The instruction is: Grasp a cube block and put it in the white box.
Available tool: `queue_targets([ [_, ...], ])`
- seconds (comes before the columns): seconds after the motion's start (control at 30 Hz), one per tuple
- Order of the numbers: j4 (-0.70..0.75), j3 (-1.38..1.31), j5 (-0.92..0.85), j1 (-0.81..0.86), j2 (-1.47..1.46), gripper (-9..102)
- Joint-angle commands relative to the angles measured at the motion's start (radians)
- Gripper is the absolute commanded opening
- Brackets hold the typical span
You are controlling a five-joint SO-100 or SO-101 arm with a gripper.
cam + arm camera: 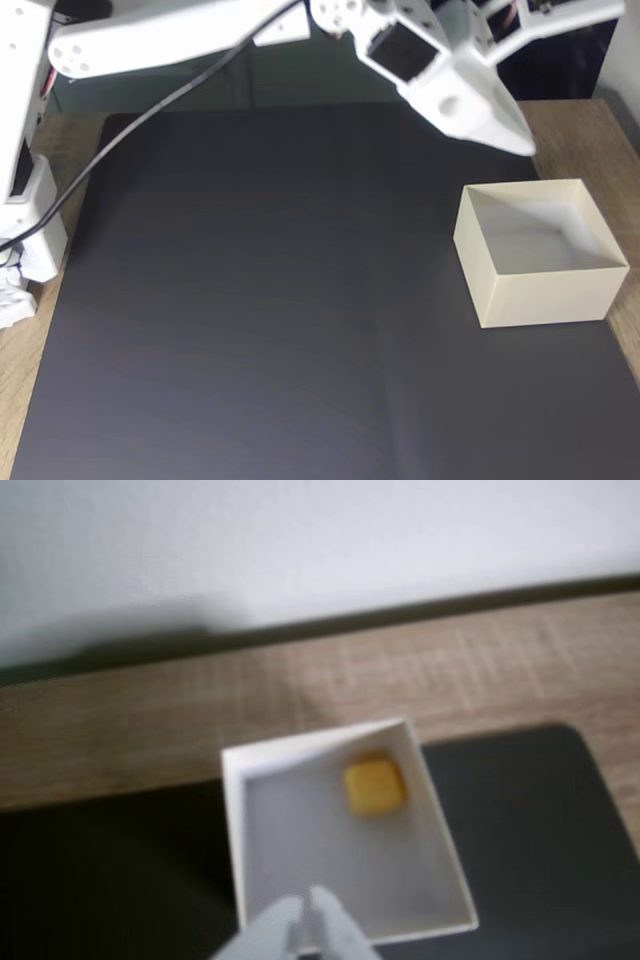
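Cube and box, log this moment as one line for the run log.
cube: inside box, far corner in wrist view | box: on black mat | gripper: above box, empty, fingertips close together

My arm is all white plastic, boxy links with rounded ends; a black cable trails off it, dark servo blocks sit near the wrist, and pale pointed jaws show in the wrist view
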Motion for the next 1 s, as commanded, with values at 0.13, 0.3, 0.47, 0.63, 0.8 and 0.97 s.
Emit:
queue_targets([
  [0.13,0.201,-0.035,0.051,-0.038,0.192,0],
  [0.3,0.301,-0.032,0.051,-0.071,0.258,0],
  [0.47,0.265,0.124,0.0,-0.109,0.379,0],
  [0.63,0.215,0.368,-0.018,-0.109,0.574,0],
  [0.8,0.163,0.565,-0.014,-0.118,0.762,0],
  [0.97,0.144,0.79,-0.044,-0.149,0.973,0],
])
